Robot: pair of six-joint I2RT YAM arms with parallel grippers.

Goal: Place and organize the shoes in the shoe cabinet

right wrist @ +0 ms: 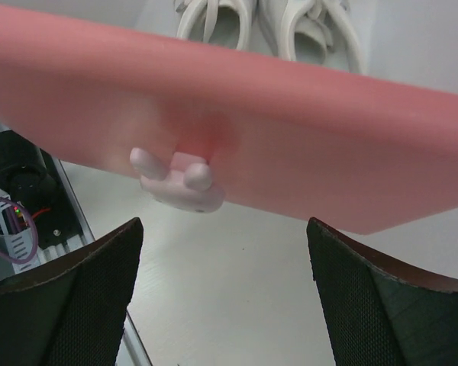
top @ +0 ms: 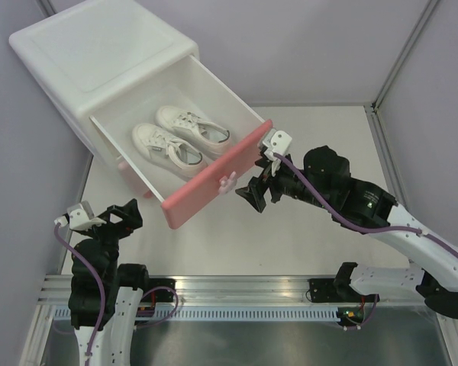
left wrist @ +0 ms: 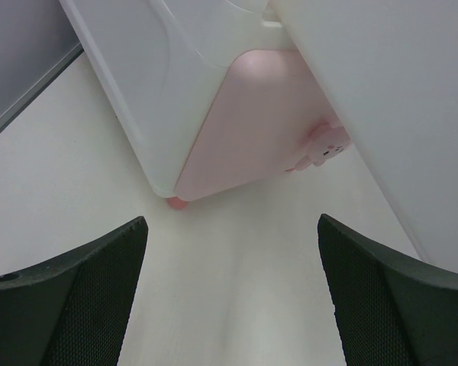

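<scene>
The white shoe cabinet stands at the back left with its upper drawer pulled out. Two white sneakers lie side by side inside it. The other shoes are out of view. My right gripper is open and empty, just right of the dark pink drawer front, beside its bunny knob. My left gripper is open and empty near the cabinet's front left corner. The pale pink lower front and its knob show in the left wrist view.
A grey wall runs along the left side and a white frame post stands at the back right. An aluminium rail with wiring crosses the near table edge. A pink cabinet foot rests on the table.
</scene>
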